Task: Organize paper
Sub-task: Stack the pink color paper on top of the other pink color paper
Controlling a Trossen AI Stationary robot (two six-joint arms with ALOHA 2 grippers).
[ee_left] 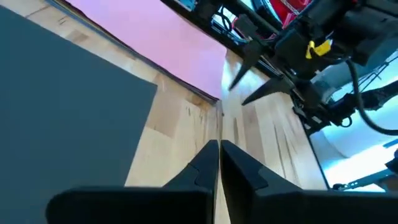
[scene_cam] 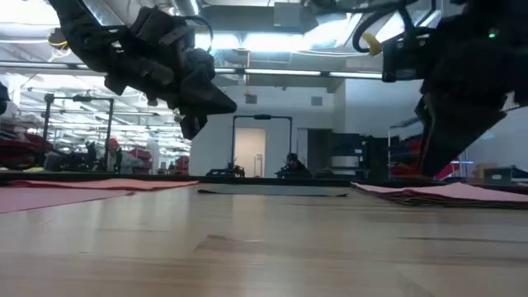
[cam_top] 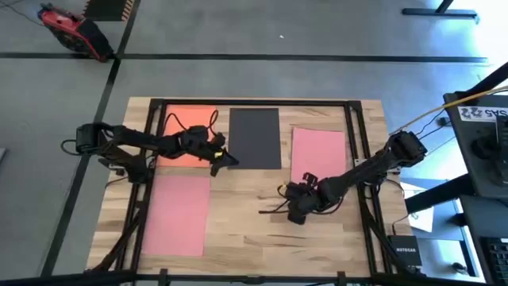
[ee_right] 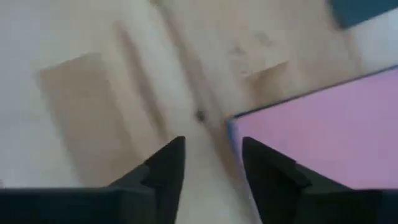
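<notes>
I see a gray floor (cam_top: 317,32) around my wooden table (cam_top: 254,230), bright ceiling lights (scene_cam: 272,41), and a far doorway (scene_cam: 252,148).

The tabletop (cam_top: 246,199) was light wood with visible grain and plank seams. Paper on it: one orange sheet (cam_top: 184,127), one black sheet (cam_top: 255,137), one pink sheet (cam_top: 319,152), a second pink sheet (cam_top: 179,213). Both arms and each end effector, left (cam_top: 230,159) and right (cam_top: 284,191), were dark. Floor grey.
</notes>
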